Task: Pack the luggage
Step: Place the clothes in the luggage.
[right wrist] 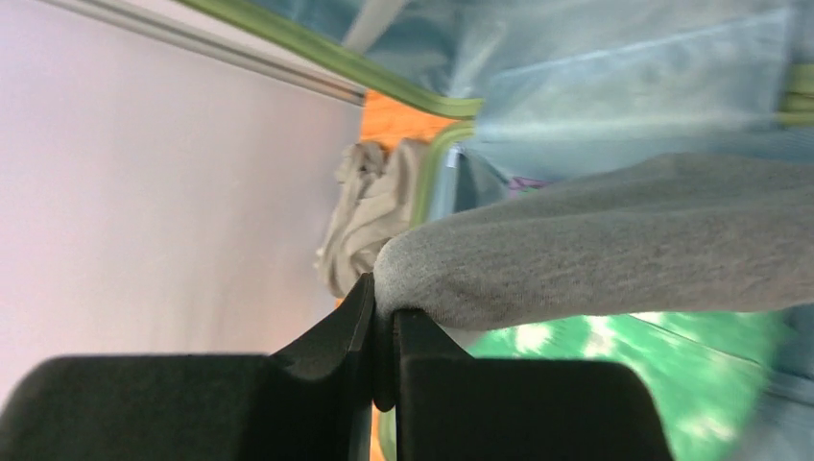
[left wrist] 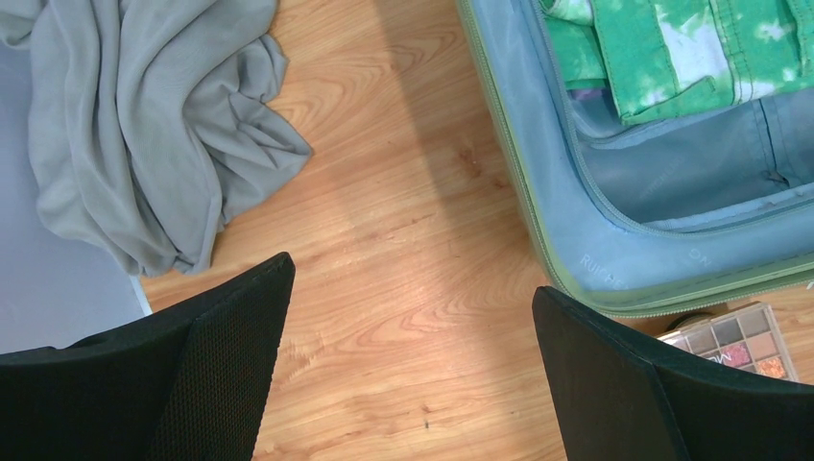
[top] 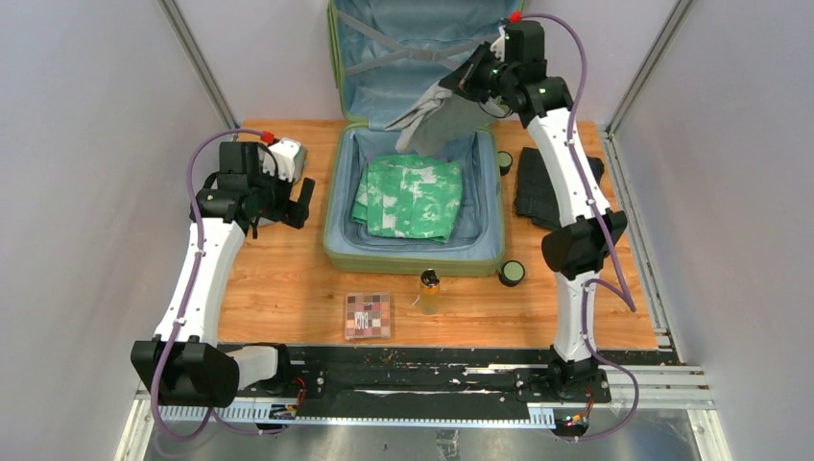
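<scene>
The luggage lies open mid-table, its blue-lined lid leaning on the back wall. A folded green tie-dye garment lies in its base. My right gripper hangs above the far end of the base, shut on a grey sweatshirt-like garment that droops toward the green one. In the right wrist view the fingertips pinch a fold of that grey garment. My left gripper is open over bare wood left of the luggage, with nothing between its fingers.
A crumpled light-grey cloth lies at the table's back left. A folded black garment sits right of the luggage. Near the front edge are an eyeshadow palette and a small amber bottle. Walls close in on both sides.
</scene>
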`<state>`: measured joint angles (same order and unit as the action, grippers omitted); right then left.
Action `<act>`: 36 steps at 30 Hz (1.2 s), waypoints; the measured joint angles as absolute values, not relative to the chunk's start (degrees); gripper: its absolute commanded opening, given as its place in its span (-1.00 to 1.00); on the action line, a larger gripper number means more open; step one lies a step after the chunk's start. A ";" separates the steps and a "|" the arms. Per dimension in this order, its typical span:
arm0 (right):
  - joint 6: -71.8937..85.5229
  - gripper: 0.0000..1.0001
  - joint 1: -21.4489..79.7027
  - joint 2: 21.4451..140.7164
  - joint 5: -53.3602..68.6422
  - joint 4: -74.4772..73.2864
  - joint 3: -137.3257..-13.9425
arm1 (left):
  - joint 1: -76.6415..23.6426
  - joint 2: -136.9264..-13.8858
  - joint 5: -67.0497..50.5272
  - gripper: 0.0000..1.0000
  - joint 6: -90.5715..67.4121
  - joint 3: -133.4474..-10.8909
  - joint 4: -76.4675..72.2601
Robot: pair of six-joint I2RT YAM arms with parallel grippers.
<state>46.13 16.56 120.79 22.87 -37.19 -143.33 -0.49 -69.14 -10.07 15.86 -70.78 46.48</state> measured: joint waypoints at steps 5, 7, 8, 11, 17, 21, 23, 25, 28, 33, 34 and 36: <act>51.55 -1.00 20.05 124.70 25.74 -27.03 -146.21 | -0.49 -69.14 -10.09 1.00 15.79 -70.78 46.50; 53.19 -1.00 21.58 126.67 26.79 -23.09 -146.76 | -0.49 -69.14 -10.09 1.00 15.79 -70.78 46.52; 53.63 -1.00 22.17 127.46 27.18 -21.89 -146.78 | -0.49 -69.14 -10.09 1.00 15.79 -70.78 46.52; 54.81 -1.00 23.81 130.02 28.40 -19.57 -146.78 | -0.49 -69.14 -10.04 1.00 15.81 -70.78 46.54; 55.68 -1.00 26.11 132.88 30.39 -18.22 -145.75 | -0.49 -69.14 -10.00 1.00 15.84 -70.57 46.59; 54.46 -1.00 27.00 130.78 30.63 -16.60 -140.25 | -0.49 -69.14 -9.91 1.00 15.86 -70.39 46.59; 52.97 -1.00 27.35 128.27 30.41 -16.78 -134.89 | -0.49 -69.14 -9.82 1.00 15.88 -70.26 46.63; 51.03 -1.00 27.97 124.99 29.50 -17.69 -128.29 | -0.49 -69.14 -9.82 1.00 15.88 -70.15 46.65; 48.29 -1.00 29.28 119.39 27.18 -18.83 -118.58 | -0.49 -69.14 -9.82 1.00 15.92 -70.06 46.68; 44.69 -1.00 31.05 110.37 23.53 -19.75 -106.69 | -0.49 -69.14 -9.82 1.00 15.94 -70.04 46.68; 44.16 -1.00 31.18 108.99 22.83 -19.88 -105.08 | -0.49 -69.14 -9.82 1.00 15.94 -70.04 46.70; 43.16 -1.00 31.55 105.97 21.26 -19.68 -101.25 | -0.49 -69.14 -9.85 1.00 15.94 -70.04 46.70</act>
<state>43.16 31.55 105.97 21.26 -19.68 -101.25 -0.49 -69.14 -9.85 15.94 -70.04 46.70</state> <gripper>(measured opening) 0.083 0.999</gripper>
